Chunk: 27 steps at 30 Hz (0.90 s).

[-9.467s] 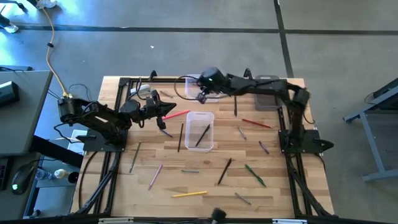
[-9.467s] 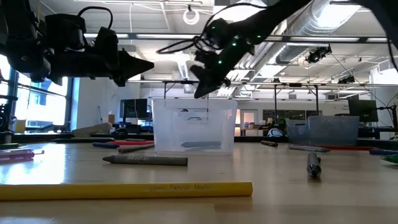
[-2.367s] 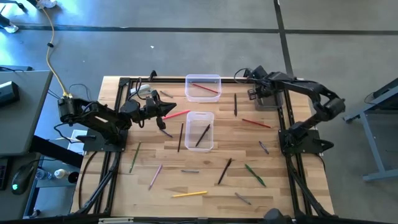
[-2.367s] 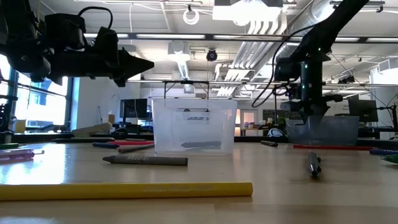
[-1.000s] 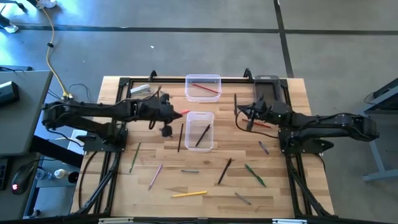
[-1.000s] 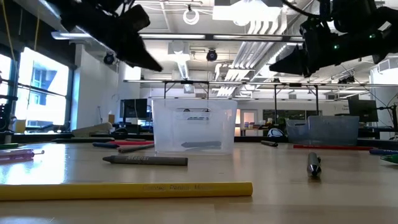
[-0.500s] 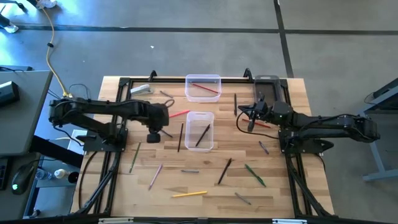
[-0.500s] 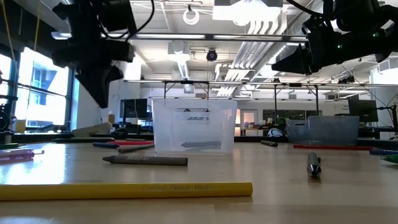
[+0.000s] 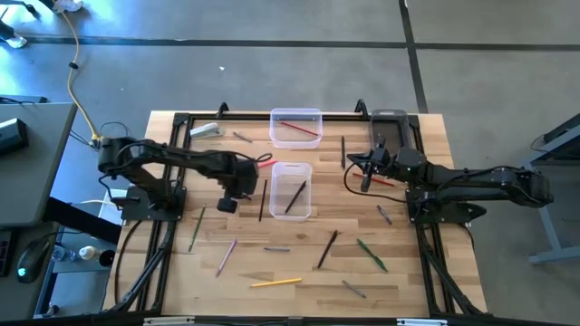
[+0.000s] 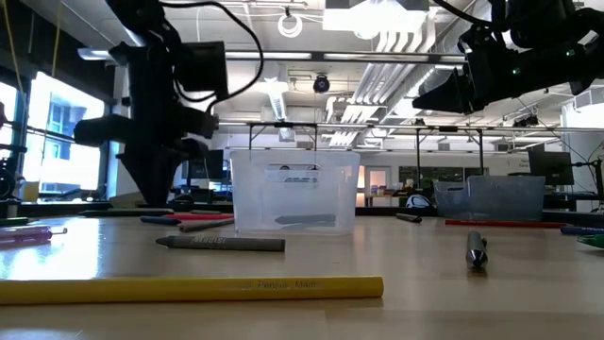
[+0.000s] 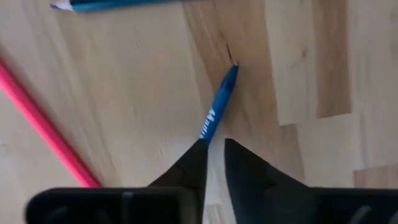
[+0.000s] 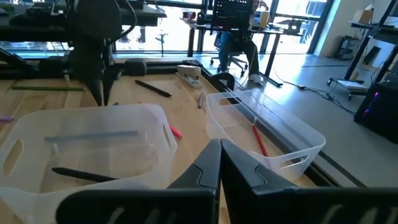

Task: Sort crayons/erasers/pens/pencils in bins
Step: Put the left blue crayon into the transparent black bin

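The left end effector is dropping down with tips just parting over the short blue crayon lying on the wooden desk, left of the central clear plastic bin, lining up a pick, while the right end effector is waiting pinched together, empty, at right.

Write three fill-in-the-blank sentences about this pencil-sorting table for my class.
The far clear plastic bin holds a thin ____ stick. The left pincer points down at a ____ pen on the wooden table. Nearest the low camera lies a long ____ pencil.
Missing words: red; blue; yellow.
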### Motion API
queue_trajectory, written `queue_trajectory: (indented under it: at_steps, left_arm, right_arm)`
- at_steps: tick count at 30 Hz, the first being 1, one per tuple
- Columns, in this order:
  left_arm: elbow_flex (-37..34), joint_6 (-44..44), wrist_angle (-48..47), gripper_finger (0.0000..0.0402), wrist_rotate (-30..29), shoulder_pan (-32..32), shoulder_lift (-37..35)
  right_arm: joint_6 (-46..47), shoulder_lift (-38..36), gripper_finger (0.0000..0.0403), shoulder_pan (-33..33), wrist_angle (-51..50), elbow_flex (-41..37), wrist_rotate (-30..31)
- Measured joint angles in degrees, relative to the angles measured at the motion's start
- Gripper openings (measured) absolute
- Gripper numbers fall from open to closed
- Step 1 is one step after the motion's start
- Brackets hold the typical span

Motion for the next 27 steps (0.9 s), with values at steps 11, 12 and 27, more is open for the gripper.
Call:
queue_trajectory:
  at_steps: [11,12,27]
  left_arm:
    - [-1.6,1.3,4.5,0.0122,0.0,0.1,1.8]
    - [-2.2,1.7,4.7,0.0120,0.0,0.1,1.8]
    - [-5.2,-0.3,6.1,0.0022,1.4,0.4,1.4]
  right_arm:
    - [0.0,0.0,0.0000,0.0,-0.5,0.0,0.0]
    - [0.0,0.0,0.0000,0.0,-0.5,0.0,0.0]
    - [-0.3,0.0,0.0000,-0.1,-0.7,0.0,0.0]
